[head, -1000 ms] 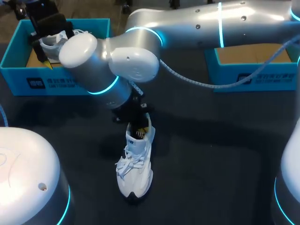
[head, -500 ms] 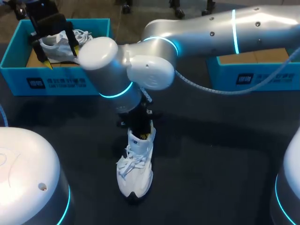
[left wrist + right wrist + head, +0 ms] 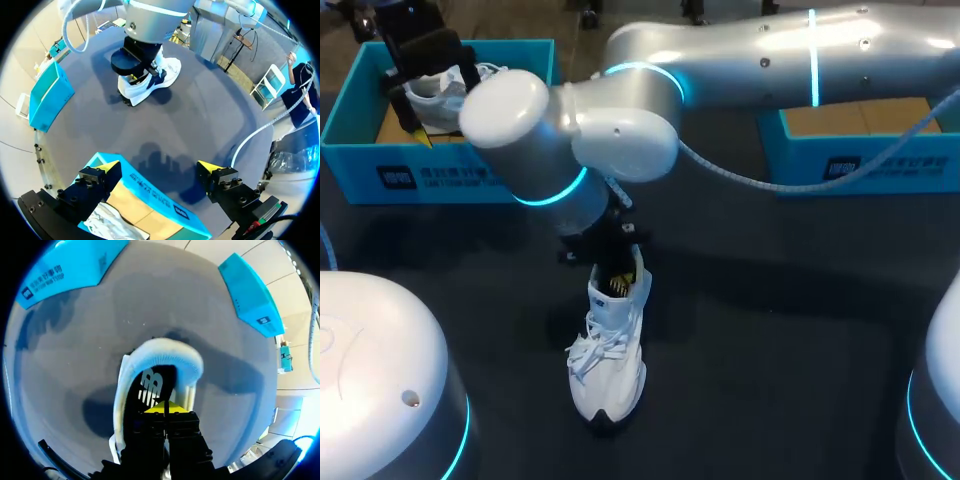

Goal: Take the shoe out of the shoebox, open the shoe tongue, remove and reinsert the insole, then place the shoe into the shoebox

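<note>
While the right claw point(image 3: 165, 407) sits inside the shoe point(image 3: 607, 370), its tips are pressed together.
Left claw point(image 3: 159, 169) gapes wide and empty over the shoebox point(image 3: 440, 175), ten o'clock of the shoe.

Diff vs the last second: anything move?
The right arm's wrist swung toward the table's right, then back left, while the right gripper kept its tips inside the shoe opening. No visible grasp or release. The shoe stayed put, as did the left gripper over the left shoebox.
</note>
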Robot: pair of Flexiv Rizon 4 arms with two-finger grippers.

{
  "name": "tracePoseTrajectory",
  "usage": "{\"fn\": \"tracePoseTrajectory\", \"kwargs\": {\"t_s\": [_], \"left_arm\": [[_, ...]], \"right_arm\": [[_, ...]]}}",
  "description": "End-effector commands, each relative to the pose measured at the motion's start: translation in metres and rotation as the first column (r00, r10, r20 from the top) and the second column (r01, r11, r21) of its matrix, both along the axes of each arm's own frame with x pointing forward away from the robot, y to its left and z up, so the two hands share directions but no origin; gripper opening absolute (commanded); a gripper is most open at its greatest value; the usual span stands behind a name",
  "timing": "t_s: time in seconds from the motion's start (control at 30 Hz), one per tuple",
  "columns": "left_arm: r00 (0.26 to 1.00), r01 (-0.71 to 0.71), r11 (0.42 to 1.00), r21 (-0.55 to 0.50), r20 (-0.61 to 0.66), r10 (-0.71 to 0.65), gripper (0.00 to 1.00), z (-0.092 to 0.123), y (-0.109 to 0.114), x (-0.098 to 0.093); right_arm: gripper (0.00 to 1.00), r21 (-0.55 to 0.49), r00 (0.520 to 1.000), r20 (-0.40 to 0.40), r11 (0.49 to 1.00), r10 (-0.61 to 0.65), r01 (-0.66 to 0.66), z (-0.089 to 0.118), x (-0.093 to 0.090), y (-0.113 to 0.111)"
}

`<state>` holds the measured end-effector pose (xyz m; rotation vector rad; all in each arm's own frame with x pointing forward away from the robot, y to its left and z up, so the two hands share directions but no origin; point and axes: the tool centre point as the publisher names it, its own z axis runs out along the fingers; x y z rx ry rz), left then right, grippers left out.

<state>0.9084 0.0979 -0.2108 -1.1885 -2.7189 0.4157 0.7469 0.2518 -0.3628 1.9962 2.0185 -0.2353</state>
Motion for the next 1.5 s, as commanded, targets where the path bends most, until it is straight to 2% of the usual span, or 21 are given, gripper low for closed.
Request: {"fn": "tracePoseTrajectory", "kwargs": {"t_s": [0.03, 0.27, 0.37, 0.53, 0.57, 0.6, 0.63, 0.73, 0.77, 0.83, 0.87, 1.13, 1.5], "left_arm": [[1.0, 0.002, 1.0, 0.002, -0.001, -0.002, 1.0, 0.0, 0.0, 0.001], [1.0, 0.002, 1.0, 0.002, -0.001, -0.002, 1.0, 0.0, 0.0, 0.001], [1.0, 0.002, 1.0, 0.002, -0.001, -0.002, 1.0, 0.0, 0.0, 0.001], [1.0, 0.002, 1.0, 0.002, -0.001, -0.002, 1.0, 0.0, 0.0, 0.001], [1.0, 0.002, 1.0, 0.002, -0.001, -0.002, 1.0, 0.0, 0.0, 0.001], [1.0, 0.002, 1.0, 0.002, -0.001, -0.002, 1.0, 0.0, 0.0, 0.001], [1.0, 0.002, 1.0, 0.002, -0.001, -0.002, 1.0, 0.0, 0.0, 0.001], [1.0, 0.002, 1.0, 0.002, -0.001, -0.002, 1.0, 0.0, 0.0, 0.001], [1.0, 0.002, 1.0, 0.002, -0.001, -0.002, 1.0, 0.0, 0.0, 0.001], [1.0, 0.002, 1.0, 0.002, -0.001, -0.002, 1.0, 0.0, 0.0, 0.001], [1.0, 0.002, 1.0, 0.002, -0.001, -0.002, 1.0, 0.0, 0.0, 0.001], [1.0, 0.002, 1.0, 0.002, -0.001, -0.002, 1.0, 0.0, 0.0, 0.001], [1.0, 0.002, 1.0, 0.002, -0.001, -0.002, 1.0, 0.0, 0.0, 0.001]], "right_arm": [[0.0, 0.014, 0.983, 0.081, 0.986, -0.164, 0.164, 0.012, -0.004, 0.004], [0.0, 0.075, 0.981, 0.047, 0.98, -0.187, 0.184, 0.007, -0.003, 0.005], [0.0, 0.147, 0.979, 0.026, 0.969, -0.203, 0.197, 0.001, -0.009, 0.004], [0.0, 0.19, 0.976, -0.011, 0.958, -0.218, 0.216, -0.001, -0.02, 0.007], [0.06, 0.189, 0.977, -0.018, 0.959, -0.213, 0.213, -0.001, -0.022, 0.008], [0.25, 0.189, 0.977, -0.021, 0.959, -0.212, 0.213, -0.002, -0.025, 0.009], [0.37, 0.189, 0.977, -0.027, 0.959, -0.212, 0.213, -0.003, -0.027, 0.01], [0.49, 0.193, 0.977, -0.044, 0.958, -0.208, 0.213, -0.003, -0.032, 0.013], [0.6, 0.19, 0.977, -0.047, 0.959, -0.207, 0.212, -0.002, -0.033, 0.015], [0.91, 0.184, 0.979, -0.052, 0.961, -0.199, 0.206, 0.001, -0.035, 0.018], [1.0, 0.177, 0.98, -0.055, 0.964, -0.189, 0.196, 0.003, -0.035, 0.02], [1.0, 0.152, 0.983, -0.065, 0.972, -0.172, 0.18, 0.007, -0.041, 0.032], [1.0, 0.128, 0.979, -0.045, 0.971, -0.197, 0.201, 0.012, -0.054, 0.037]]}}
